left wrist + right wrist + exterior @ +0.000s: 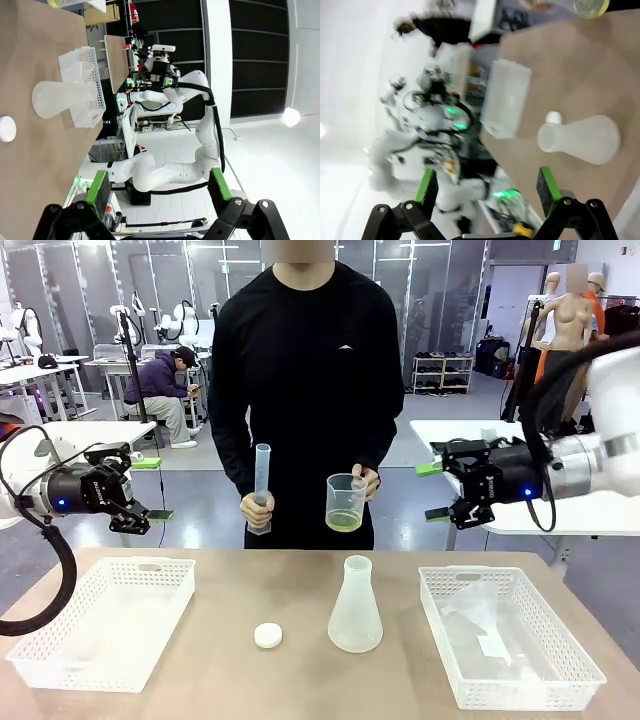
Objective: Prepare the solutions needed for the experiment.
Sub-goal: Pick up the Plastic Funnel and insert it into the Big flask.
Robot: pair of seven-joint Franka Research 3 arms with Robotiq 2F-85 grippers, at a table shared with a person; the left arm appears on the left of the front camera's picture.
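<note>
Plainly, the left end effector [152, 488] and the right end effector [433, 491] both gape wide, empty, touching nothing.

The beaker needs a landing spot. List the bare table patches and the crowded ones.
Bare table lies between the left basket and the white cap, and along the far edge. A narrower strip runs between the flask and the right basket. Crowded: the middle, where cap and flask stand close; the right basket holds clear plastic.
</note>
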